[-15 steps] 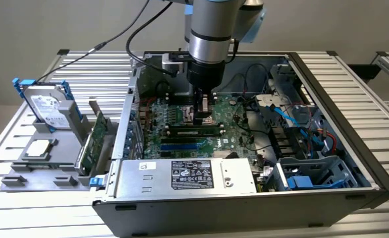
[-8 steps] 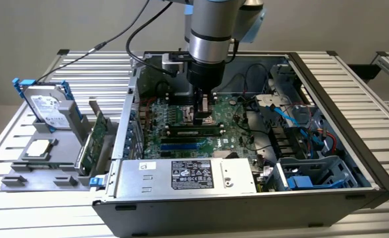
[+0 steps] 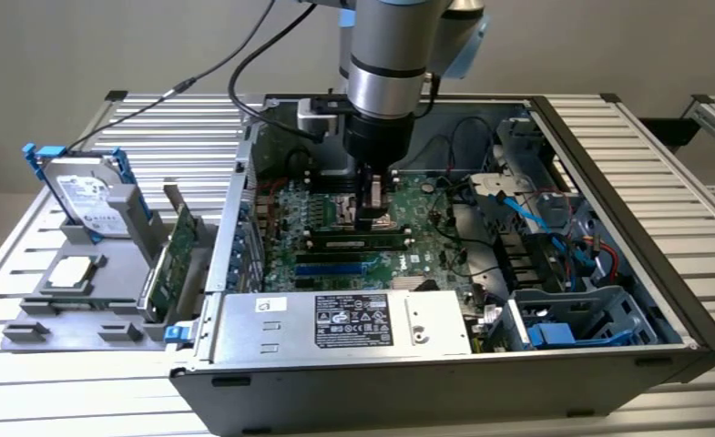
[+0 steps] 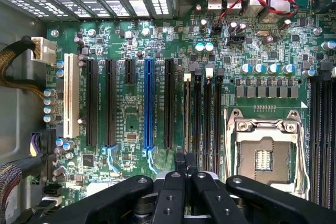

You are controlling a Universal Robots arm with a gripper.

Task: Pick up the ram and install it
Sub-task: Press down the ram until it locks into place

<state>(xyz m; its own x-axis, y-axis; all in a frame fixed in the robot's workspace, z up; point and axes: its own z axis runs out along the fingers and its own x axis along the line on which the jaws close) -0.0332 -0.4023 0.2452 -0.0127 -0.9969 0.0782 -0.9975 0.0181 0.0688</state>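
On the exterior view's left, a hard drive (image 3: pixel 84 196) and a wide green card (image 3: pixel 181 248) stand in a gray holder (image 3: pixel 84 319) outside the computer case (image 3: pixel 454 391). They are not part of this job. Moving right, inside the open case, the gripper (image 3: pixel 378 221) points straight down at the green motherboard (image 3: pixel 332 205). Its two fingers are pressed together with nothing between them. Right under its tip is the ram (image 3: pixel 357 242), a thin green stick that already stands on its edge in a long slot. In the wrist view, the gripper (image 4: pixel 185 157) sits at one end of the ram (image 4: pixel 187 114), with the empty black memory slots (image 4: pixel 207 119) just beside it. It is hard to tell if the tip touches the stick. The job looks like it is at the push-in part. To do it well, the push should go straight down on the stick's top edge, slow and even, so the stick stays upright and does not lean. Close by the ram is the silver chip socket (image 4: pixel 265 156), and farther right are loose blue cables (image 3: pixel 539 218), which the arm should keep away from.
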